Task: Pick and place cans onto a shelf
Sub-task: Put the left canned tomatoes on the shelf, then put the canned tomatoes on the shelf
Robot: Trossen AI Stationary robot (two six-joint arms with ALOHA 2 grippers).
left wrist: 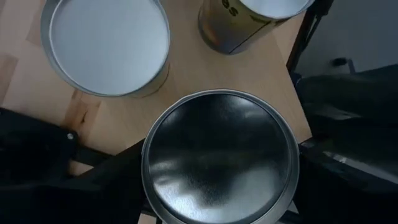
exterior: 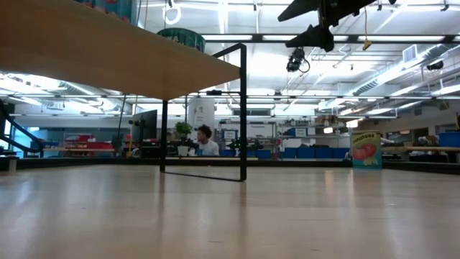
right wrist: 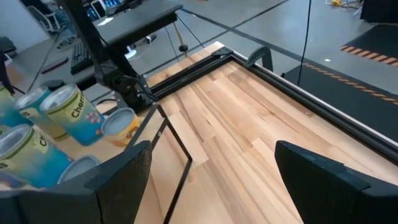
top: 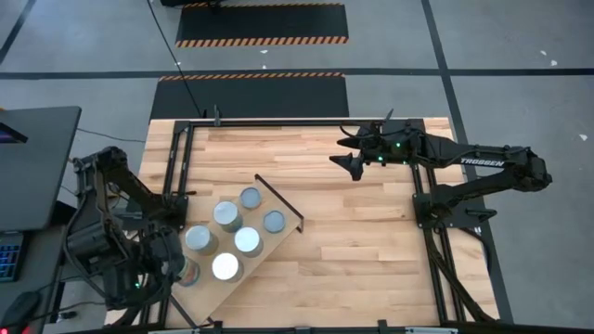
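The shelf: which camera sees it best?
The high view: the whole shelf shows with cans on it. The low view sees only its underside, the left wrist a patch, the right wrist one end.

"TROSSEN" on the right arm; "Cher…" on a can

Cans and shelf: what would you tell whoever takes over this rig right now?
Left pincer: around a seventh can at the shelf's corner; grip or release unclear.
Right pincer: open, empty, raised over the table's far right.
Done: six cans stand upright on the shelf.
Left: settle the seventh can; a tomato can still stands on the table, so shelve it too.
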